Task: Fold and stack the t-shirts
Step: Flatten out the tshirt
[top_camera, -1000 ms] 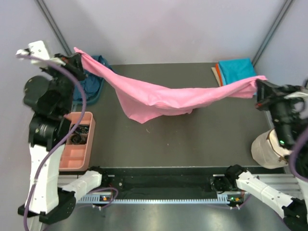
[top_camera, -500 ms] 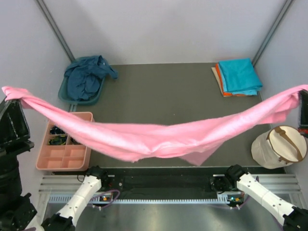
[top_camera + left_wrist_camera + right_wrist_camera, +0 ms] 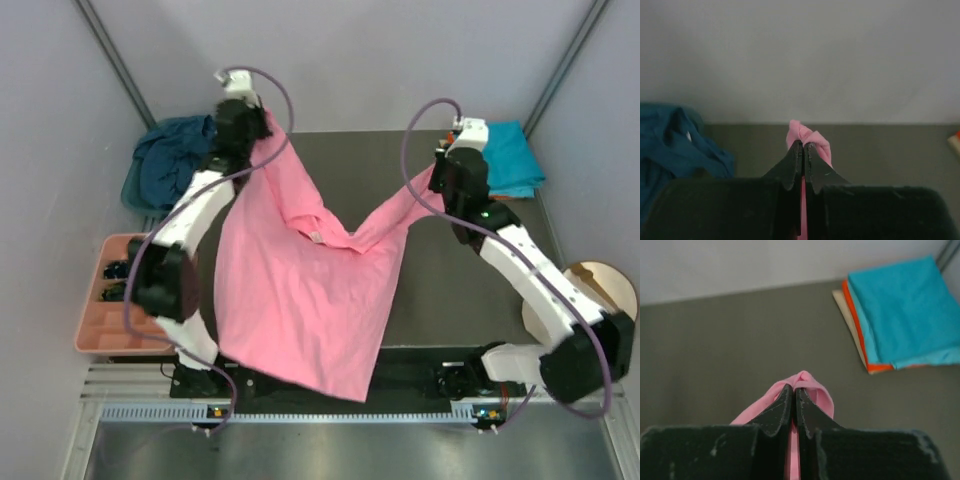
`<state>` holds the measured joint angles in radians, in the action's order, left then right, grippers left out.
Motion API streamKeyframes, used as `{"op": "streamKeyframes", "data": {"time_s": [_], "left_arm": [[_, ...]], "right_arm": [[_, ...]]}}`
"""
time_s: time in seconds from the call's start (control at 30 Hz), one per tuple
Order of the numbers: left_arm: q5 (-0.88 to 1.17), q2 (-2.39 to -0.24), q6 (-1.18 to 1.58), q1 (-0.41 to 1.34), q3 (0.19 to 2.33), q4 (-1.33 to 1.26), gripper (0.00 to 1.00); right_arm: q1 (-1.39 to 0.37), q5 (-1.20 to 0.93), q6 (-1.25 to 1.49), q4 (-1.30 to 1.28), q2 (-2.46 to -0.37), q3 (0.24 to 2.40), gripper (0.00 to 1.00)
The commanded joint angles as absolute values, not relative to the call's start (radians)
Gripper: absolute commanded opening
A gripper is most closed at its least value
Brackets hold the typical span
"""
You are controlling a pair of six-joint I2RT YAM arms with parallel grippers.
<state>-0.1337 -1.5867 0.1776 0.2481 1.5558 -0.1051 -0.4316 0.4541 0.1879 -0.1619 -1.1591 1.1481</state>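
**Top view:** L end effector (image 3: 258,128) and R end effector (image 3: 440,182) are each clamped on a far corner of the pink shirt (image 3: 300,300). The cloth sags in a V between them. The body runs down the surface (image 3: 345,165) and the hem overhangs the near edge. Navy shirt (image 3: 165,170) is bunched far left, turquoise shirt (image 3: 512,160) folded far right.

**L wrist:** Jaws shut, pink cloth (image 3: 810,137) pinched at the tips.

**R wrist:** Same grip on pink (image 3: 812,385). Turquoise lies on the orange shirt (image 3: 880,368) beyond.

**Assessment:** Step is prob. laying pink out flat before folding. Next move: spread the corners to remove the sag, lower to the surface, then release.
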Motion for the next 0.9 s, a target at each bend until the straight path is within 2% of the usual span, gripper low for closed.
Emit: {"op": "streamKeyframes", "data": {"time_s": [0.0, 0.13, 0.17, 0.27, 0.43, 0.87], "left_arm": [[-0.192, -1.918, 0.13, 0.245, 1.669, -0.153, 0.0], [-0.179, -2.218, 0.144, 0.252, 1.915, -0.108, 0.0], [-0.179, -2.32, 0.143, 0.252, 2.048, -0.05, 0.0], [-0.187, -2.457, 0.121, 0.252, 2.236, -0.005, 0.0], [-0.204, -2.52, 0.103, 0.245, 2.284, -0.044, 0.0], [-0.261, -2.54, 0.11, 0.232, 2.253, -0.083, 0.0]], "right_arm": [[-0.361, 0.485, 0.284, -0.043, -1.323, 1.149, 0.0], [-0.347, 0.503, 0.302, -0.022, -1.436, 1.181, 0.0], [-0.338, 0.493, 0.307, -0.012, -1.451, 1.184, 0.0], [-0.334, 0.503, 0.299, -0.02, -1.499, 1.209, 0.0], [-0.302, 0.543, 0.305, -0.008, -1.549, 1.216, 0.0], [-0.236, 0.732, 0.377, -0.09, -1.712, 1.356, 0.0]]}}
